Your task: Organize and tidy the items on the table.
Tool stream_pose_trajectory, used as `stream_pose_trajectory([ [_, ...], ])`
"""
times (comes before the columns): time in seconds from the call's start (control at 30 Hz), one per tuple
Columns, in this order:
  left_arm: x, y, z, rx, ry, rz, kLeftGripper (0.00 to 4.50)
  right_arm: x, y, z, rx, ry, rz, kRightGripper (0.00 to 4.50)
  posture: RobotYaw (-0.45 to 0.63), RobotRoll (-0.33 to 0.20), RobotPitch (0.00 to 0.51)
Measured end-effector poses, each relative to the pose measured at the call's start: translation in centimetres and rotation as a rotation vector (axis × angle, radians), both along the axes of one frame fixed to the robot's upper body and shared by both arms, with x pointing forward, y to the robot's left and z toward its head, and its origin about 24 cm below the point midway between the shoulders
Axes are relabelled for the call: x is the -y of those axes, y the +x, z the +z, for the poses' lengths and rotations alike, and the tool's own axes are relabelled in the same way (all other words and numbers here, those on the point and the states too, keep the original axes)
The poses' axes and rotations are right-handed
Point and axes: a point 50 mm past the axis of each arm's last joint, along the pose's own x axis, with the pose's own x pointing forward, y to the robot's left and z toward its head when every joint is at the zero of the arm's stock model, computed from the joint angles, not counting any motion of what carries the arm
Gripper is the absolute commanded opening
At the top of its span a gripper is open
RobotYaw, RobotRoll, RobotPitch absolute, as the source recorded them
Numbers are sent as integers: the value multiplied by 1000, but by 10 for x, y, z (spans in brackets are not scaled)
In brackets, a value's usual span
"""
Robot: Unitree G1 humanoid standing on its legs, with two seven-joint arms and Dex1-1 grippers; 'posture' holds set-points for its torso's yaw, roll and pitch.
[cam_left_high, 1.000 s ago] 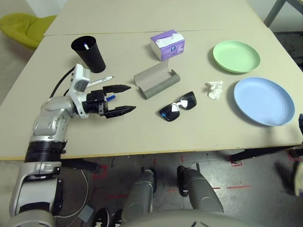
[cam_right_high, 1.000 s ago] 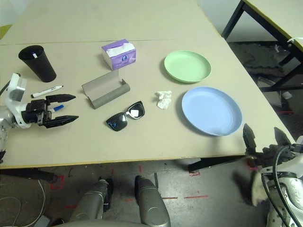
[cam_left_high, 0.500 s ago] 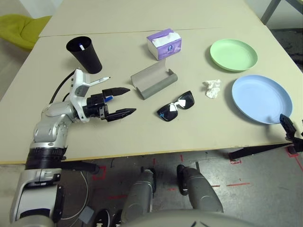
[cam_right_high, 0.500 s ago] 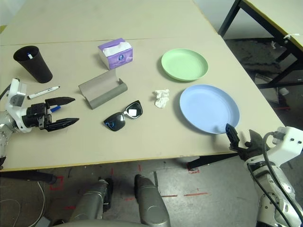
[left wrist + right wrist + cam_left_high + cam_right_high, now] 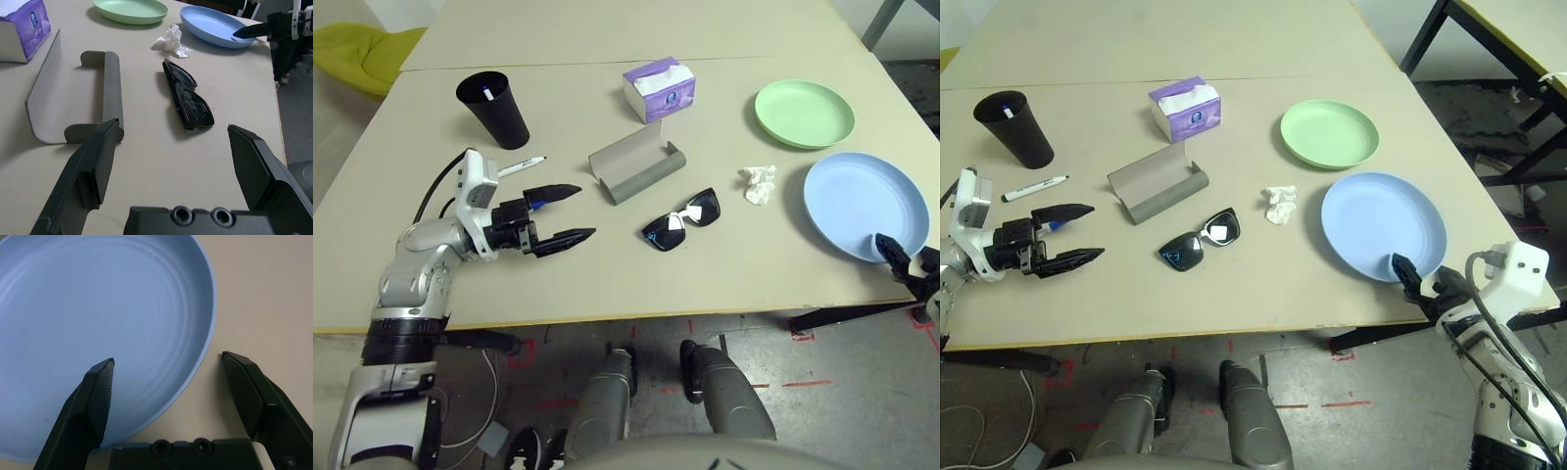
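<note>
left pincer hovers well above the worktop at its left side, fingers wide apart, nothing between them, aimed toward the black sunglasses. black cup stands upright behind it w/ a marker inside; a white marker w/ black cap lies just in front of the cup, and a blue marker cap peeks out beside the far finger.

grey glasses case sits open mid-worktop, sunglasses just in front of it, lenses up, apart from it. purple tissue box behind the case. crumpled white tissue lies between sunglasses and blue plate, near the plate's left rim. green plate behind the blue one, close but not touching.

right pincer is at the near rim of the blue plate, spread wide: one finger over the plate's inside, the other over bare worktop outside, rim between them. can't tell if either touches the plate.
</note>
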Motion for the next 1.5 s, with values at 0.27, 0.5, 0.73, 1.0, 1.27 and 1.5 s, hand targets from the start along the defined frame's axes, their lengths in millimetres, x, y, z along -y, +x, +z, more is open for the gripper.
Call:
stream_pose_trajectory([
  [0.27, 2, 1, -1, 1, -15, 9, 4500, 2, -1, 1, -14, -8, -17, 3881, -214, 0, 246],
  [0.5, 3, 2, -2, 3, -25, 20, 4500, 2, 1, 4, -3, 6, -20, 1309, -207, 0, 238],
  [0.73, 4, 2, 1, 10, -41, 32, 4500, 1, 5, 12, 44, 14, -7, 13, -207, 0, 231],
  [1.0, 4, 3, 1, 13, -43, 42, 4500, 0, 5, 11, 60, 27, -4, 13, -212, 0, 231],
  [1.27, 6, 4, 0, 13, -54, 44, 4500, -3, 6, 22, 110, 30, 19, 13, -225, 0, 229],
  [1.5, 9, 5, -1, 14, -68, 45, 4500, -8, 20, 64, 251, 36, 90, 13, -225, 0, 227],
])
